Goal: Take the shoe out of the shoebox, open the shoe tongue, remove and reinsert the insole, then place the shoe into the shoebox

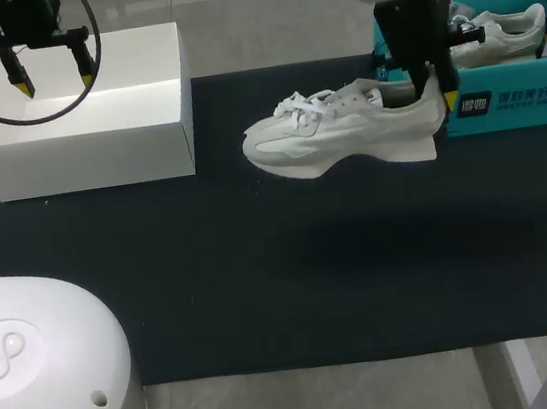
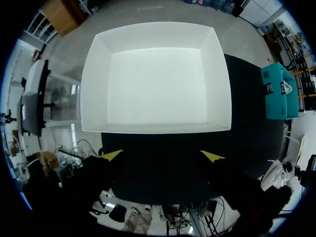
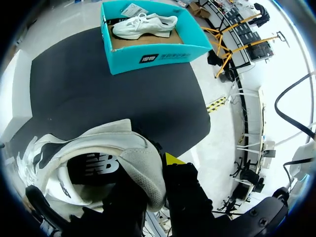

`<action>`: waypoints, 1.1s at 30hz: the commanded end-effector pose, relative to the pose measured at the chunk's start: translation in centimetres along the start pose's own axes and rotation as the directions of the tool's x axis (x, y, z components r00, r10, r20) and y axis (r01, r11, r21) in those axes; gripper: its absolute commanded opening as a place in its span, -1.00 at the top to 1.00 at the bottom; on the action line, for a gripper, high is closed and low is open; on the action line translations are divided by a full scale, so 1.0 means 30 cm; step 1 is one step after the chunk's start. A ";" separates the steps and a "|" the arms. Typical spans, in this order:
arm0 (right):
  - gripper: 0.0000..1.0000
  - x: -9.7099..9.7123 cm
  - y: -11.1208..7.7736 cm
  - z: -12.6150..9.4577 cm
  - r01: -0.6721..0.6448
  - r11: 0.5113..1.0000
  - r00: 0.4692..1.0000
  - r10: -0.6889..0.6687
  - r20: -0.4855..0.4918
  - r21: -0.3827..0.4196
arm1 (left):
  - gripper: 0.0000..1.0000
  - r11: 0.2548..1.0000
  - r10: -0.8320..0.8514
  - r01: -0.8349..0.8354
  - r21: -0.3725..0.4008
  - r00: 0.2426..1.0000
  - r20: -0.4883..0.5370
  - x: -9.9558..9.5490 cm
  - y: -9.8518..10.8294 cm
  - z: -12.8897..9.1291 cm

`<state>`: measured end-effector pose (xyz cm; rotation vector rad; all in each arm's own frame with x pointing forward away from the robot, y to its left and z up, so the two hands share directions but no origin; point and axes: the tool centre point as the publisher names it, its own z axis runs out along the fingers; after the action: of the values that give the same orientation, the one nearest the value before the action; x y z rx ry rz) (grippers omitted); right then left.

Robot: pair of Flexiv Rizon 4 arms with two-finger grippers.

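Right end effector [image 1: 437, 92]: closed on the heel of the shoe [image 1: 344, 130], with one yellow-tipped finger outside the heel and the other down inside the opening.
Shoe: white, held level with its toe toward your left arm. It is over the dark mat [image 1: 264, 286], just beside the teal shoebox [image 1: 502, 99]. It appears to hang clear of the mat.
Right wrist view only: you look into the shoe's opening, where a dark insole with a pale logo shows. Only the outer yellow tip shows, against the heel collar.
Teal shoebox: open, at the mat's far right edge, ahead of the right end effector.
Second shoe [image 3: 143, 24]: white, lying inside the teal shoebox. The right wrist view shows it whole, while the head view shows it partly, behind the arm.
Left end effector [image 2: 163, 156]: open, fingers spread wide with nothing between them.
White box [image 2: 155, 79]: open, directly ahead of the left end effector. The left wrist view shows you its bare white inside, while the head view shows much of that inside above its outer front wall, at the mat's far left corner.
Spacing: the two end effectors are well apart, at opposite ends of the mat.
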<state>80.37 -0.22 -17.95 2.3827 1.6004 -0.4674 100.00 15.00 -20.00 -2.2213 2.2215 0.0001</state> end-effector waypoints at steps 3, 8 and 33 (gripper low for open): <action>1.00 0.043 -0.068 0.062 0.007 1.000 1.000 -0.007 0.007 0.019 | -1.00 1.000 0.000 0.000 0.000 1.000 0.000 0.000 0.000 0.000; 1.00 0.056 -0.096 0.089 0.013 0.999 1.000 -0.013 0.002 0.052 | -1.00 1.000 0.000 0.000 0.000 1.000 0.000 0.000 0.000 0.000; 1.00 0.080 -0.089 0.121 -0.017 0.999 0.999 0.018 -0.027 0.036 | -1.00 1.000 0.000 0.000 0.000 1.000 0.000 0.000 0.000 0.000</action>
<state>78.49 1.82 -21.54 2.4258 1.5988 -0.4868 100.00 14.99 -20.00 -2.2212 2.2216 0.0001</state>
